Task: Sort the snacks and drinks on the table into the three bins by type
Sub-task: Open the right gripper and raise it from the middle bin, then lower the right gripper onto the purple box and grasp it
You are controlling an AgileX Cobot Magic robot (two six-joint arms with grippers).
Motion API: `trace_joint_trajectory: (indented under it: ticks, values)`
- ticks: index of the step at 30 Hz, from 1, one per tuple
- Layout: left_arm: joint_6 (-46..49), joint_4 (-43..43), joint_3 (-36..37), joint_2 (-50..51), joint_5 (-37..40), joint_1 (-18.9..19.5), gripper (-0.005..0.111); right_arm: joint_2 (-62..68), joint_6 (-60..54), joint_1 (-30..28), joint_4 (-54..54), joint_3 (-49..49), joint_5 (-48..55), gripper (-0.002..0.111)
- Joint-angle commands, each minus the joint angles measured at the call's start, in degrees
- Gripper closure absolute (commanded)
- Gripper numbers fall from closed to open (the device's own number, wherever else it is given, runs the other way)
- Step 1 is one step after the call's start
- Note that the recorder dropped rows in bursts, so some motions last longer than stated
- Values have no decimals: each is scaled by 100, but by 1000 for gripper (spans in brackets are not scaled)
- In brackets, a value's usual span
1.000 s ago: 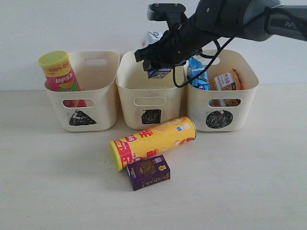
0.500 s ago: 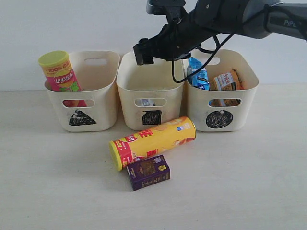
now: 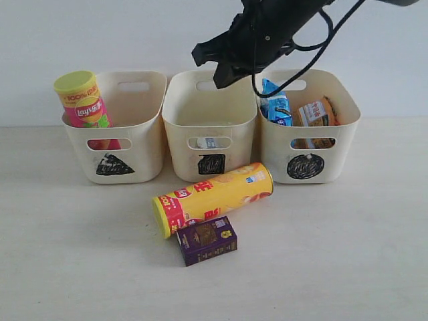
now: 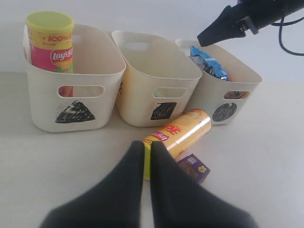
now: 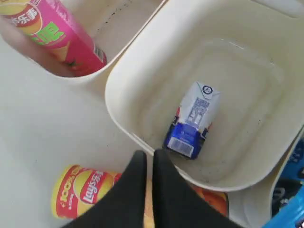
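Snacks and drinks are mostly sorted already, and two pieces are left out on the desk (image 3: pixel 334 254). The white-and-blue carton (image 5: pixel 192 121) lies on its side on the floor of the square-marked bin (image 3: pixel 180 127), straight below the right jaws, which hang above the rim drawn together with only a slit between them and nothing held. To one side of those jaws the pink tube (image 3: pixel 83 103) leans in the triangle-marked bin (image 3: pixel 144 114). To the other side the blue packet (image 3: pixel 275 101) and the orange packet (image 3: pixel 317 114) stand in the circle-marked bin (image 3: pixel 341 134). The left jaws are likewise pressed close and empty, high over the desk, with the yellow tube (image 3: pixel 214 197) lying on its side just ahead of them in front of the bins. The purple box (image 3: pixel 207 241) sits close against that tube — whether the two touch is hard to tell. By my reckoning the tube belongs with its pink twin in the triangle bin, and the box still needs a home, which bin I cannot say from its look.
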Motion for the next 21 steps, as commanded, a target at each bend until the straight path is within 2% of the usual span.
trace_joint_trajectory:
  ticks: [1, 6, 10, 17, 21]
  values:
    - [-22, 3, 23, -31, 50, 7, 102, -677, -1, 3, -126, 520, 160, 108]
    - [-22, 3, 23, -31, 39, 7, 102, -1982, 243, 3, -25, 2391, -852, 108]
    - [-22, 3, 23, -31, 39, 7, 102, -2539, 273, 3, 73, 3252, -989, 108]
    - [-22, 3, 23, -31, 39, 7, 102, -2942, 221, 15, 654, 4181, -965, 108]
    - [-22, 3, 23, -31, 39, 7, 102, -2975, -256, 320, 932, 4459, -718, 108]
